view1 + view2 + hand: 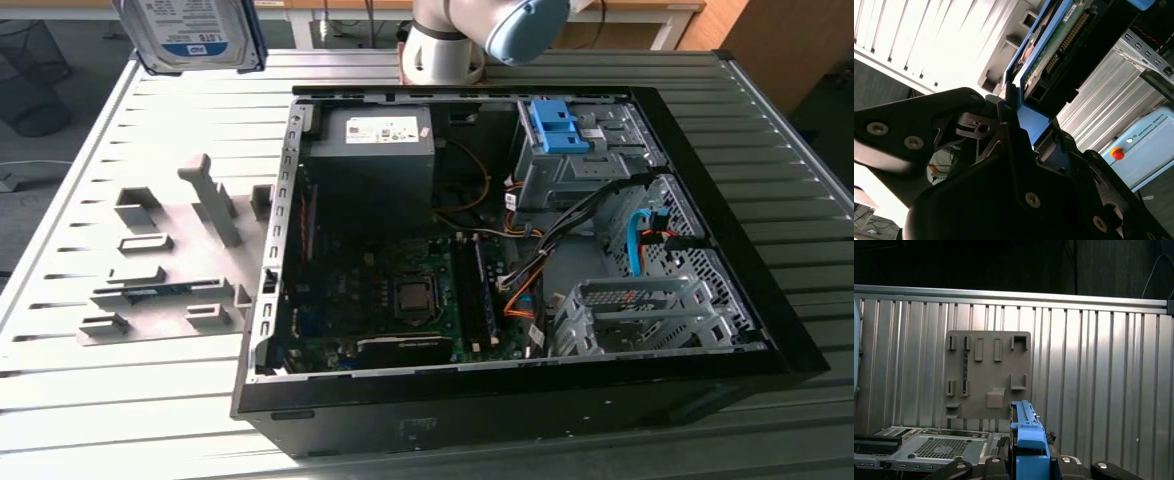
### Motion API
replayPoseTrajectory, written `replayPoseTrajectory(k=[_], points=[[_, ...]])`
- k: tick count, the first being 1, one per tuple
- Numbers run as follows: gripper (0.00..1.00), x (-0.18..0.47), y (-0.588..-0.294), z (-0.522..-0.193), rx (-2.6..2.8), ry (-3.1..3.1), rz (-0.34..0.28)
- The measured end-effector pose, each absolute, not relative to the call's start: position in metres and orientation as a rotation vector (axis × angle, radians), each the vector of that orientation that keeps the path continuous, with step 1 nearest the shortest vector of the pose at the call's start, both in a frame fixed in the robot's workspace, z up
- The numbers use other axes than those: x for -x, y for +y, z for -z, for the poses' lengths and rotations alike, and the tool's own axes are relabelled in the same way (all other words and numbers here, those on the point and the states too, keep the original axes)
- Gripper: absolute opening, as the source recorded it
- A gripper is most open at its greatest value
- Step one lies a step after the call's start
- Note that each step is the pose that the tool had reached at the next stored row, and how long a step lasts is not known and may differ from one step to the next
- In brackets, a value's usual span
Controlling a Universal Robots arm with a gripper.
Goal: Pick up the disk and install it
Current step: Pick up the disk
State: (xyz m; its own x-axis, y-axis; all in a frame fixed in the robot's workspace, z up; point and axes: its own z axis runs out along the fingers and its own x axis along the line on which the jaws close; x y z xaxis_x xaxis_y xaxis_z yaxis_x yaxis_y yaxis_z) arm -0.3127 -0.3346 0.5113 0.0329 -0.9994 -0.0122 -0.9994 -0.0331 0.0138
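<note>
Well, in the exterior view the disk point(194, 35) hangs in the air over a corner of the slatted surface point(80, 400), on the exterior view's left, with its label turned toward the camera. It is well apart from the open computer case point(534, 405), which lies on its side without a lid, I'd judge so its bays can be reached from above. Inside the case a bare blue bracket point(554, 125) sits on the drive cage near the grey power supply point(380, 140). A grey holder plate point(174, 260) lies on the surface just beside the case. Its upright slots look made to stand parts on edge so a grip can get round them.

In the second wrist view my fingers point(1008, 125) are drawn in narrow and clamped on the blue rail point(1029, 120) at the disk's end, one on each side. The green circuit board point(1054, 47) runs away from me. Gripping that end, I reckon, leaves the rest of the body free of my hold.

In the first wrist view the blue rail point(1026, 440) stands on edge between the fingers point(996, 467). Beyond it lie the holder plate point(988, 375) and a part of the case point(929, 445). The disk is up in my grip and not yet in any bay.
</note>
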Motion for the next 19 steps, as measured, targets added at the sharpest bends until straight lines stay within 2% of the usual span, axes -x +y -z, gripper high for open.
replayPoseTrajectory(k=[19], points=[[0.36, 0.274, -0.335, -0.511, -2.257, -2.184, 0.029]])
